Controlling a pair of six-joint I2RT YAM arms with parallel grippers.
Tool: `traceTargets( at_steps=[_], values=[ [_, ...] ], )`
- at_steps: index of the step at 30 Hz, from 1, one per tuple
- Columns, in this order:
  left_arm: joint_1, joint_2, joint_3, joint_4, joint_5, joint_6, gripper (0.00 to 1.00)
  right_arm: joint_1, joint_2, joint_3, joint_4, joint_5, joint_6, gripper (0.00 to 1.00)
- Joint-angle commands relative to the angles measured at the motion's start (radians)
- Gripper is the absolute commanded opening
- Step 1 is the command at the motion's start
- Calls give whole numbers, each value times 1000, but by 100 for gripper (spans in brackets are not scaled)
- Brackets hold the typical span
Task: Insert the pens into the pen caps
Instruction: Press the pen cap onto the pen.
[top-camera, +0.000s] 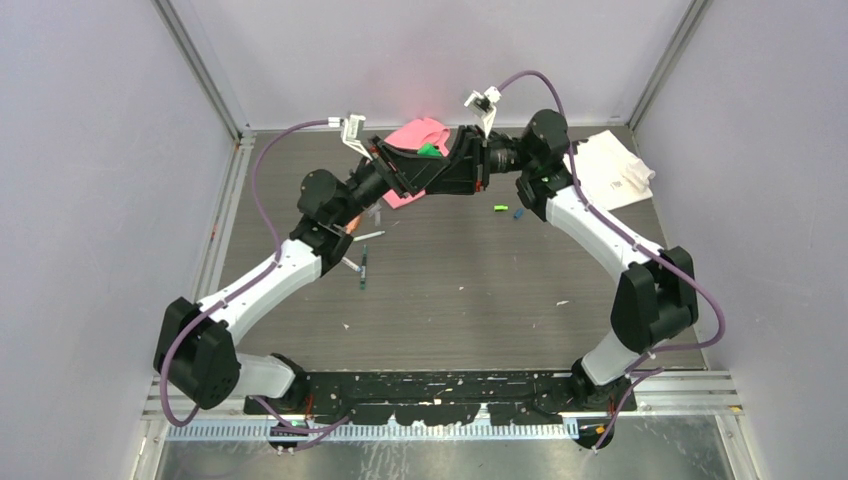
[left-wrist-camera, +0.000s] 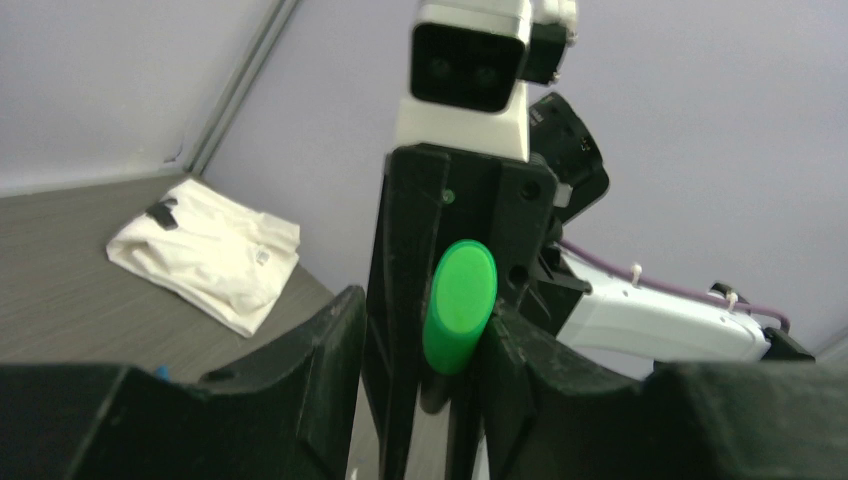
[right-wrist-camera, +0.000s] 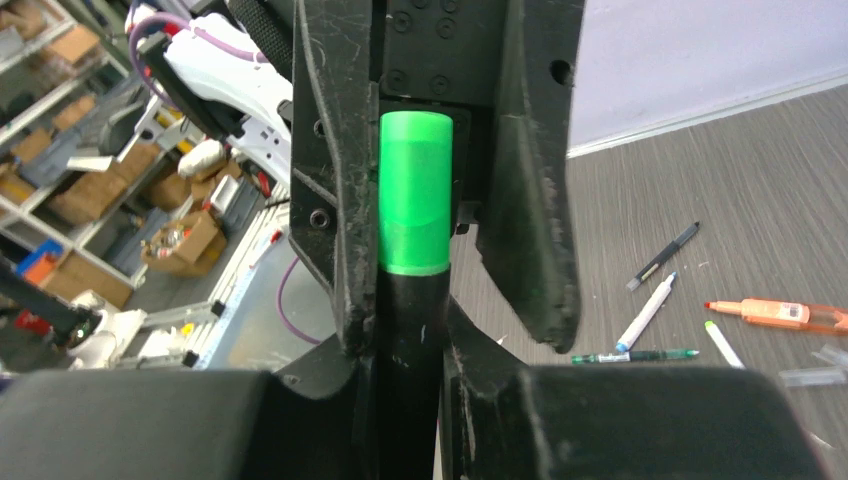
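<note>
1. One pen looks done, tbh: a green cap (right-wrist-camera: 415, 190) is seen seated on the black highlighter (right-wrist-camera: 408, 300), held in the air at the far middle, above the pink cloth (top-camera: 410, 132).
2. The highlighter is clenched by the right tool (right-wrist-camera: 405, 385). The left tool (left-wrist-camera: 428, 340) is set loosely around the cap with a gap on one side, so it's counted as released.
3. Left to do: loose pens (top-camera: 362, 262) on the tabletop (top-camera: 480, 300) at left, plus a spare green cap (top-camera: 500, 208) and a blue cap (top-camera: 518, 212) further right.
4. The long axis is laid roughly left-right, with the capped end pointed left.
</note>
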Motion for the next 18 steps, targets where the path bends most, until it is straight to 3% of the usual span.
traceTargets(
  at_steps=[1, 5, 11, 15, 18],
  values=[
    [-17, 7, -15, -272, 92, -73, 52, 21, -155, -68, 30, 161, -106, 1],
    [4, -70, -11, -252, 10, -49, 66, 3, -206, -161, -75, 149, -211, 1],
    [37, -193, -63, -295, 7, 94, 72, -95, -267, -273, -227, 169, -317, 1],
    [52, -270, -141, -246, -12, 134, 77, -177, -293, -301, -542, 244, -539, 1],
    [58, -312, -178, -283, -60, 179, 81, -230, -309, -326, -790, 410, -730, 2]
  ],
)
